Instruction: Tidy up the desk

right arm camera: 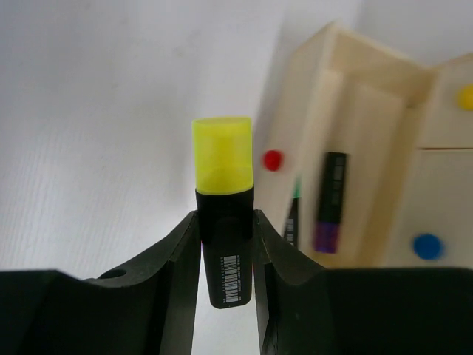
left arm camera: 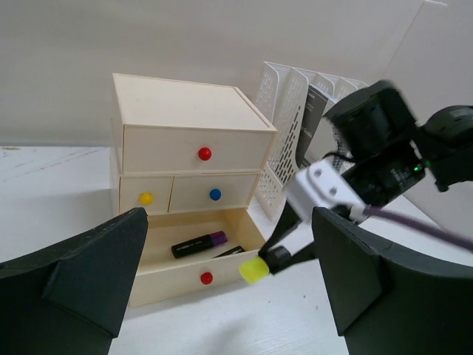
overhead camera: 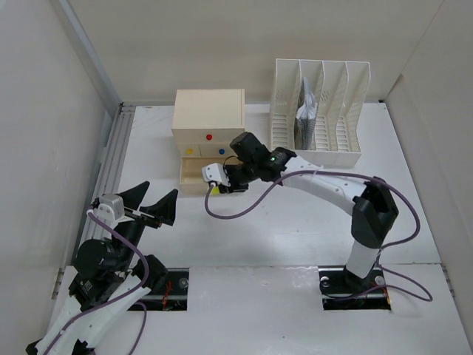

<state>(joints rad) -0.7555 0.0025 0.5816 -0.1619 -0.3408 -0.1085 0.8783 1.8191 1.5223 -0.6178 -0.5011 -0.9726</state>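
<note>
White walls stand around the desk (overhead camera: 281,229), a big flat white top with a grey rail (overhead camera: 111,163) along its left edge. At the back of the desk sit a small beige drawer box (overhead camera: 208,112) and a white file rack (overhead camera: 329,111) with some papers (overhead camera: 307,115) in one slot. The bottom drawer (left arm camera: 162,285) of the box stands open. The right gripper (overhead camera: 219,186) hangs just in front of that drawer, and its fingers are clamped on a yellow pen (right arm camera: 223,222). From above, this pen is only a tiny yellow speck. The right wrist view shows it big: a black body with a yellow cap, standing up between the two fingers, with a barcode on its side. The left wrist view looks into the drawer, where a purple pen (left arm camera: 199,244) lies flat with another dark thing just beside it. The left gripper (overhead camera: 151,203) is over the left side of the desk, well apart from the box. Its fingers are wide apart and nothing is between them.
</note>
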